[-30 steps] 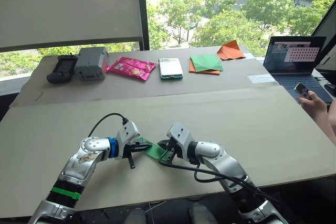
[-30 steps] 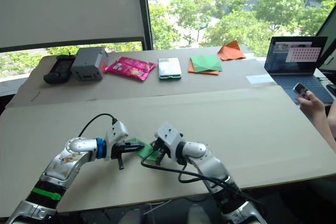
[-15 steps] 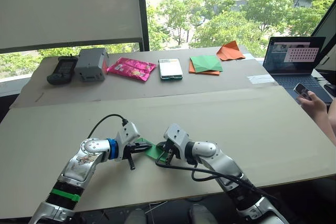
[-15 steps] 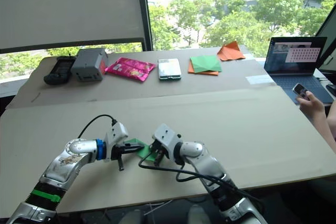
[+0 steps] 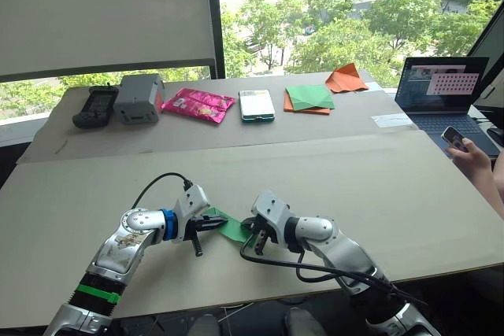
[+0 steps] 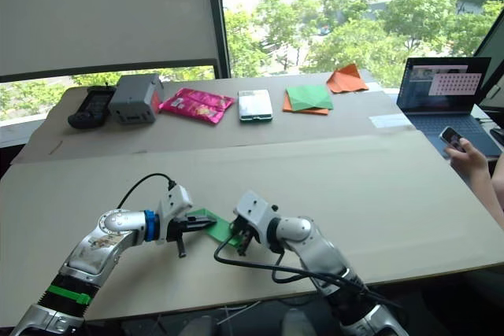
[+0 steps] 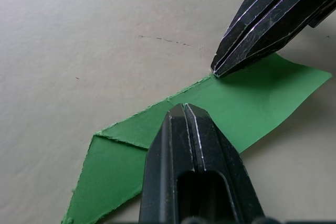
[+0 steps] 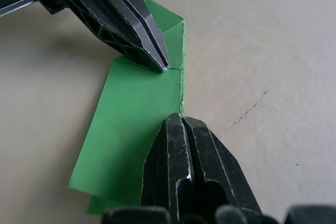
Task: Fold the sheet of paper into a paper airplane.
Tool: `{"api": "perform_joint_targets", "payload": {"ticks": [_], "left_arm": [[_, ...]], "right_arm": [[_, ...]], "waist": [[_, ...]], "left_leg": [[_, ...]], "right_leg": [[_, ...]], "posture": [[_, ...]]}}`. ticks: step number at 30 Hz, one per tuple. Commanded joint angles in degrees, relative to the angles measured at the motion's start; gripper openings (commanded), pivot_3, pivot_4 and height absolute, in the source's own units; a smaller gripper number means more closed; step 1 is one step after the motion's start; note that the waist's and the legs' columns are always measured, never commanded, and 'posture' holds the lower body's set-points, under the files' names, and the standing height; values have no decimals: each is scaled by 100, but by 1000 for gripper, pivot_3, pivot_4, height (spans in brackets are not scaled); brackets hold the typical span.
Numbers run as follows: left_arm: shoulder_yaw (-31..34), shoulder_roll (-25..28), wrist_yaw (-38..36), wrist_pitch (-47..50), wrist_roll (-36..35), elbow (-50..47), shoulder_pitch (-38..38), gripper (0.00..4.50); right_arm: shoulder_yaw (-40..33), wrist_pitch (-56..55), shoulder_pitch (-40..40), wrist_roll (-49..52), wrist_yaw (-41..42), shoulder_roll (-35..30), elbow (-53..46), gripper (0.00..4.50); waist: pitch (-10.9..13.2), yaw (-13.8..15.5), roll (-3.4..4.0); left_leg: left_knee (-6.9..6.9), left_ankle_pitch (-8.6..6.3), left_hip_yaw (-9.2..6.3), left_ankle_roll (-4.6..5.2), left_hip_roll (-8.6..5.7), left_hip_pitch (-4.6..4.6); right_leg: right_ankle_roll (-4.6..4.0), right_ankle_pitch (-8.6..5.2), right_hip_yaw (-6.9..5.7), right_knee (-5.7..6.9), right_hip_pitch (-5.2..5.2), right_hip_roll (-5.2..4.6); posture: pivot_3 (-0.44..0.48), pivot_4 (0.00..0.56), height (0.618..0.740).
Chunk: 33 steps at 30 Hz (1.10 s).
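The sheet of paper is bright green, folded into a narrow strip with an angled flap, and lies flat on the tan table near the front edge. My left gripper comes in from the left, shut, with its tip resting on the paper's middle. My right gripper comes in from the right, also shut, and its tip touches the paper's long edge. The two tips sit a short distance apart on the strip.
Along the back of the table lie a black device, a grey box, a pink packet, a white and green box, a dark green square on orange paper and an orange pointed shape. A laptop and a person's hand are at the right.
My right gripper has slid slightly toward the table's front edge along the paper. The left gripper and the paper have stayed in place.
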Motion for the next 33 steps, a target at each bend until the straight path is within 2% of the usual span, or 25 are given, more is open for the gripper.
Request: {"api": "perform_joint_targets", "payload": {"ticks": [1, 13, 25, 33], "left_arm": [[-98, 93, -5, 24, 170, 36, 73, 0], [-114, 91, -32, 12, 185, 89, 28, 0], [-119, 66, -36, -7, 181, 94, 36, 0], [-126, 52, -51, -4, 177, 94, 23, 0]], "right_arm": [[116, 426, 283, -67, 20, -216, 52, 25], [-144, 834, 897, 134, 35, -728, -562, 25], [-264, 1144, 914, 246, -44, -992, -1072, 25], [-885, 364, 650, 1016, 73, -480, -2014, 25]], "waist": [[-2, 1, 0], [-11, 31, -5], [-13, 40, -13], [18, 31, -12]], "left_leg": [[0, -4, 0, -7, 0, 0], [6, -13, 1, -21, -4, -1], [9, -15, 1, -24, -5, -6], [8, -15, 1, -24, -5, -15]], "right_leg": [[0, 0, 0, -1, 0, 0], [1, -3, -5, -8, 1, -12], [1, -4, -12, -21, 1, -18], [1, -4, -13, -32, -9, -18]], "posture": [[0, 150, 732], [0, 150, 732], [0, 150, 732], [0, 150, 732]]}}
